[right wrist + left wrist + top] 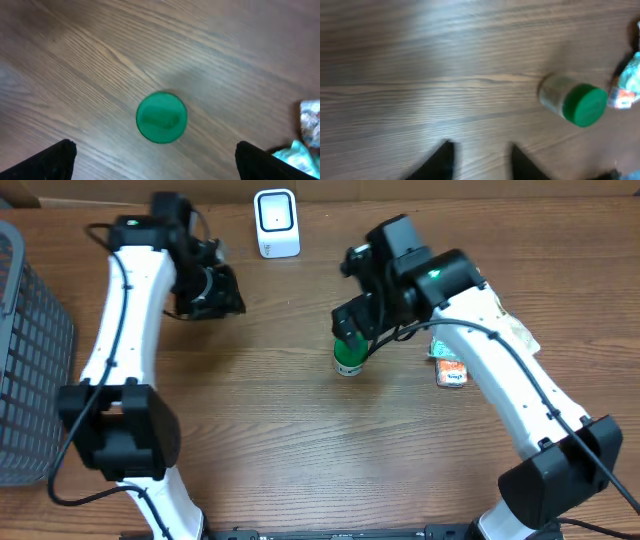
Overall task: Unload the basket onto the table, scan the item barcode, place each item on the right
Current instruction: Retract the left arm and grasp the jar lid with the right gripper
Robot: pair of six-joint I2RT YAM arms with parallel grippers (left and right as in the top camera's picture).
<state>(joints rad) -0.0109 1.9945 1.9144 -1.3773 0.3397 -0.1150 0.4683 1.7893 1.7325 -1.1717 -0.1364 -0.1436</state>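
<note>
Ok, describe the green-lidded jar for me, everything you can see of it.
The jar is small and round, with a flat, plain green lid that looks like plastic. Its body is pale and too blurred for any label or barcode to be made out. It stands upright on the wooden table, lid closed. The right gripper hangs directly above it, jaws wide open on either side and clear of the lid. A crinkly packet lies apart from it.

Wood-grain table point(300, 430), smooth green plastic lid point(161, 117)
</note>
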